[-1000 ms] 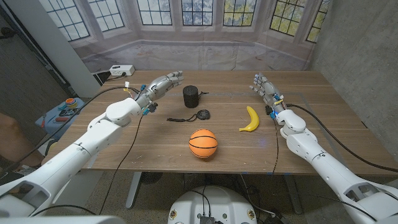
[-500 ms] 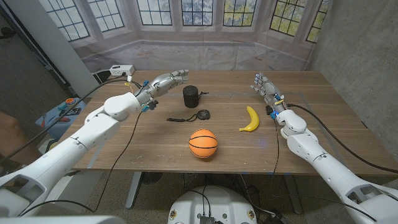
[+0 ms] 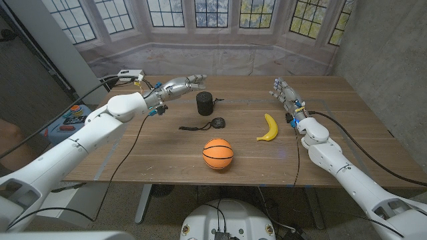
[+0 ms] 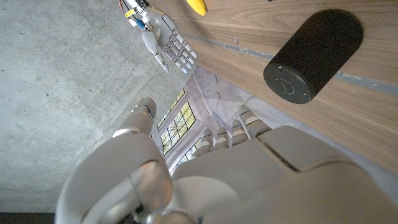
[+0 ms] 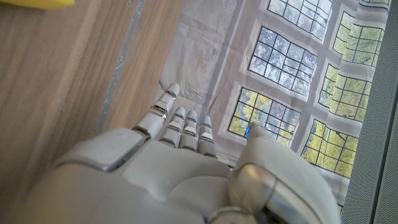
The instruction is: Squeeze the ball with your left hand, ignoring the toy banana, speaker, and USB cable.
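Windows back my wooden worktop [image 3: 167, 157]. Lower centre sits the orange ball [image 3: 218, 153], probably light, soft and grippy, so I'd wrap it from above. My left hand [image 3: 179, 87] hovers upper left, fingers [image 3: 195, 81] spread, holding nothing.

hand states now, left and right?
Left hand: open, holding nothing, raised beside the speaker.
Right hand: open, holding nothing.

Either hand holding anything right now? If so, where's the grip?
Nothing held. Left hand hovers open beside the speaker; right hand is open too. Ball sits untouched.
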You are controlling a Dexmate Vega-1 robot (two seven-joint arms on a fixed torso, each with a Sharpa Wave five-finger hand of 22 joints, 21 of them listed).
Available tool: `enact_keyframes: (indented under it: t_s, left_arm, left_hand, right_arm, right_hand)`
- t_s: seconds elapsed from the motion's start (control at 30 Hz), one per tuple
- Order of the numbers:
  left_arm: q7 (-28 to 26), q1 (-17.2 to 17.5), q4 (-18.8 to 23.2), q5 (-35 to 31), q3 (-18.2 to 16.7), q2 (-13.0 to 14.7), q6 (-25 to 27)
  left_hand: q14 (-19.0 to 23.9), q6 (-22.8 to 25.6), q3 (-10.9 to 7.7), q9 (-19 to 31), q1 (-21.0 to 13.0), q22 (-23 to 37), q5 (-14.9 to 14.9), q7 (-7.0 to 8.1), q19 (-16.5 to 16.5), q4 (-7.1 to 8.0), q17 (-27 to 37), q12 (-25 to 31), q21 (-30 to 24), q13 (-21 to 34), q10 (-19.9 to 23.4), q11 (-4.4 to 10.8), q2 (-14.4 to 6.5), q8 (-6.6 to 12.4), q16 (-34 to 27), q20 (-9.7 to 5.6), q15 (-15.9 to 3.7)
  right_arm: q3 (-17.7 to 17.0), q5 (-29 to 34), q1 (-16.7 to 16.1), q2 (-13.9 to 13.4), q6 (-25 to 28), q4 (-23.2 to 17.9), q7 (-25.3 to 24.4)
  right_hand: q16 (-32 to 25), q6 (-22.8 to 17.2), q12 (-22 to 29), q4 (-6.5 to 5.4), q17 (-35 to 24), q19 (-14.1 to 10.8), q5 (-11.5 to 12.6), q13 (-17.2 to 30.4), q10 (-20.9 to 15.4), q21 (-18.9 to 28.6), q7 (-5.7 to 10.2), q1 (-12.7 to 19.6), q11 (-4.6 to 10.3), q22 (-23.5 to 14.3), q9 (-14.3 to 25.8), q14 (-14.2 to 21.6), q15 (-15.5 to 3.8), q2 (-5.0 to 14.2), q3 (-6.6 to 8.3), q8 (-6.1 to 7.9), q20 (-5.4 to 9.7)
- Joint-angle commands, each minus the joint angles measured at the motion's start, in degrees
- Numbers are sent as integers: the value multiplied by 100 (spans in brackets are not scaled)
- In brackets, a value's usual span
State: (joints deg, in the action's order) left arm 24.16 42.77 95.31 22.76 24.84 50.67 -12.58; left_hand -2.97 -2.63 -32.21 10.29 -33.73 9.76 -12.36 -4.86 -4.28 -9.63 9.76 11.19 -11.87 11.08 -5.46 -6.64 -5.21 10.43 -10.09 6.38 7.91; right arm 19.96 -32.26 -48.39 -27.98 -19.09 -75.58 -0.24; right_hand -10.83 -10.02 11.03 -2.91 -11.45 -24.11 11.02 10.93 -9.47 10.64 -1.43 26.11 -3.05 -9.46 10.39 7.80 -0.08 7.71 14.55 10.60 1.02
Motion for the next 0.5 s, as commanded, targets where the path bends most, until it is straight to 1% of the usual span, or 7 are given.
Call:
enact_keyframes:
  t_s: [0.03,0.07,0.13,0.33,0.5]
  left_arm:
    - [428,-183,235,-293,90,322,75]
    - [451,-194,270,-333,98,356,87]
    - [501,-219,345,-402,112,421,129]
    - [629,-254,412,-477,124,501,64]
    - [692,-260,506,-548,129,542,-23]
  left_hand:
    - [116,208,66,26,-60,44,21,125,22,30,42,75,27,43,39,206,21,98,-68,263,14]
    - [127,244,80,29,-57,47,25,151,47,35,46,81,37,49,37,234,29,108,-72,334,6]
    - [123,274,102,33,-47,51,31,176,93,41,52,91,53,60,38,287,46,112,-71,397,-6]
    - [106,282,117,37,-45,55,34,175,130,39,58,95,65,70,23,308,62,111,-66,409,-12]
    - [85,249,127,40,-57,58,37,155,139,30,64,107,63,83,25,305,80,95,-61,367,-12]
  right_arm:
    - [-16,36,-86,-14,8,-121,-97]
    - [-17,41,-95,-7,-4,-122,-110]
    - [-19,50,-120,12,-33,-127,-143]
    - [-31,55,-188,23,-72,-171,-185]
    - [-53,65,-251,-7,-68,-247,-225]
  right_hand:
    - [-20,-36,-6,22,-4,0,3,11,25,22,-23,25,22,-25,20,-30,16,-38,8,36,-23]
    - [-21,-35,-5,22,-5,1,3,11,23,22,-21,23,17,-25,20,-29,11,-37,8,35,-25]
    - [-23,-37,-4,26,-4,0,2,11,22,22,-25,23,20,-25,21,-28,11,-37,10,37,-27]
    - [-26,-40,-2,35,-2,-3,0,11,23,24,-28,23,5,-25,22,-27,11,-38,12,38,-32]
    - [-30,-39,-2,46,0,-1,-2,11,25,24,-35,25,3,-26,23,-20,12,-45,13,38,-31]
